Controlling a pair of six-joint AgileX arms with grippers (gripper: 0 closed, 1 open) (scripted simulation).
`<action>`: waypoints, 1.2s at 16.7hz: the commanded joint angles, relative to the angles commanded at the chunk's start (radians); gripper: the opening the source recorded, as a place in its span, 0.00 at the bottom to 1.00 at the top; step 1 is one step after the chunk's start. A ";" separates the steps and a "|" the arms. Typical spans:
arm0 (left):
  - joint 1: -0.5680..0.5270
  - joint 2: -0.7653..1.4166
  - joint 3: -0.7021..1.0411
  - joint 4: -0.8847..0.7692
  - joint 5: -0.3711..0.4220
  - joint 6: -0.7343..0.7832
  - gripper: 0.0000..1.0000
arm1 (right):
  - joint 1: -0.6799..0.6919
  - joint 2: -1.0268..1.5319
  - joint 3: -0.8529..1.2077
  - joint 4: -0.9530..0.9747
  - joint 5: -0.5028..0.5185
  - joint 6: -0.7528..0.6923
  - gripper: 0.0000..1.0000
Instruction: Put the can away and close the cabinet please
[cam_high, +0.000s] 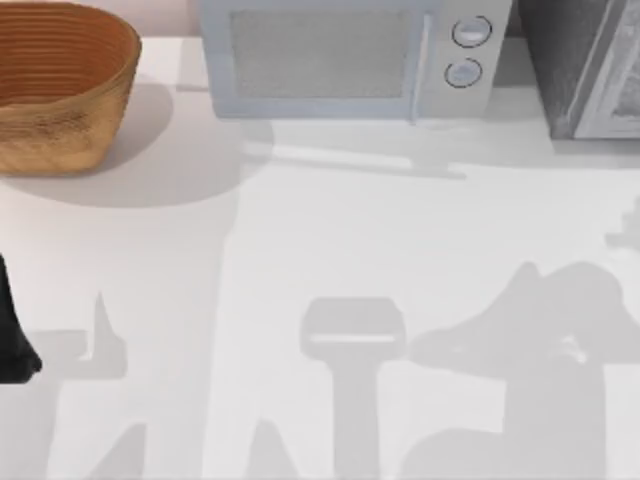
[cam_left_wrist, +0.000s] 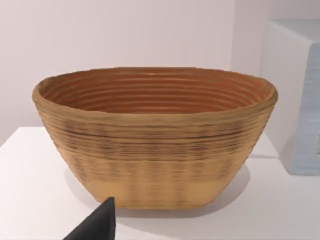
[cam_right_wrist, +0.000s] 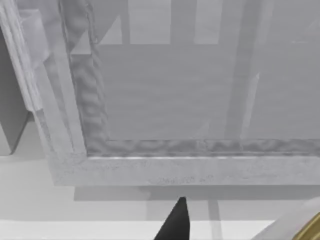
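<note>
The grey cabinet (cam_high: 585, 70) stands at the table's back right, with a pale door panel (cam_high: 618, 85) angled at its side. In the right wrist view its light wooden frame (cam_right_wrist: 190, 167) is close ahead, just beyond a black tip of my right gripper (cam_right_wrist: 175, 225). A curved grey and gold edge (cam_right_wrist: 305, 225) at that view's corner may be the can; whether it is held cannot be told. My left arm (cam_high: 12, 345) sits at the table's left edge. A black tip of its gripper (cam_left_wrist: 100, 225) faces the basket.
A woven brown basket (cam_high: 60, 85) stands at the back left, large in the left wrist view (cam_left_wrist: 155, 145). A white microwave (cam_high: 350, 55) sits at the back middle. Arm shadows lie over the white tabletop (cam_high: 330, 230).
</note>
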 joint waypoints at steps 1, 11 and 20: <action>0.000 0.000 0.000 0.000 0.000 0.000 1.00 | 0.000 0.000 0.000 0.000 0.000 0.000 0.00; 0.000 0.000 0.000 0.000 0.000 0.000 1.00 | 0.066 -0.363 -0.140 -0.125 0.056 0.018 0.00; 0.000 0.000 0.000 0.000 0.000 0.000 1.00 | 0.198 -1.072 -0.416 -0.383 0.173 0.045 0.00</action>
